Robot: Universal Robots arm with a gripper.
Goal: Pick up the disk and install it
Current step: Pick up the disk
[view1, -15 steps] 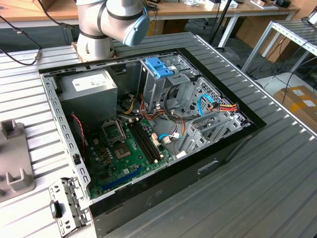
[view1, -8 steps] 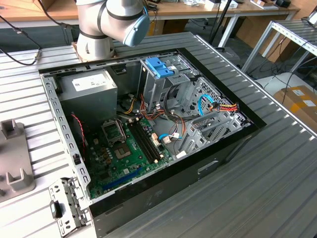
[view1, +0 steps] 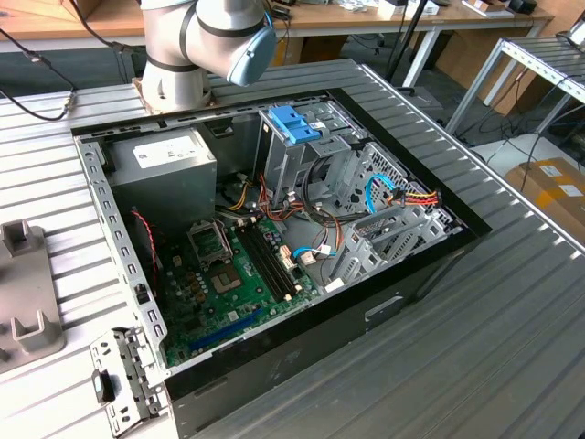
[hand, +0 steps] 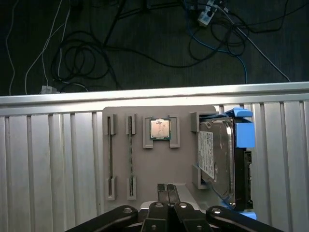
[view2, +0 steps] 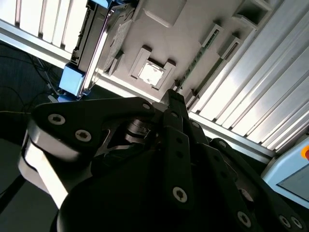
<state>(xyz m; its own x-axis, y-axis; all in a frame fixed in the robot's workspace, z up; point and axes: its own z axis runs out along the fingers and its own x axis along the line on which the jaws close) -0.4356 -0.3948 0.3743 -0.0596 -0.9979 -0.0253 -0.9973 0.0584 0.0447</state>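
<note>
**First wrist view: disk in its holder, nothing installed yet**

A grey holder plate (hand: 154, 169) on the slatted tabletop (hand: 48, 159) carries narrow slots (hand: 110, 159), then a processor chip (hand: 160, 129). The disk (hand: 217, 159) stands on its side at the plate's end edge. The gripper (hand: 167, 187) hangs over the plate's edge, jaws pressed together and empty. In the exterior view the computer case (view1: 274, 366) lies open. Pickup and installation both remain.

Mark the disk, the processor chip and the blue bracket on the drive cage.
disk (hand: 222, 154): first wrist view, on its grey metal body.
processor chip (hand: 160, 129): first wrist view, on the middle of its lid.
blue bracket (view1: 294, 123): exterior view, on its flat upper face.
</note>
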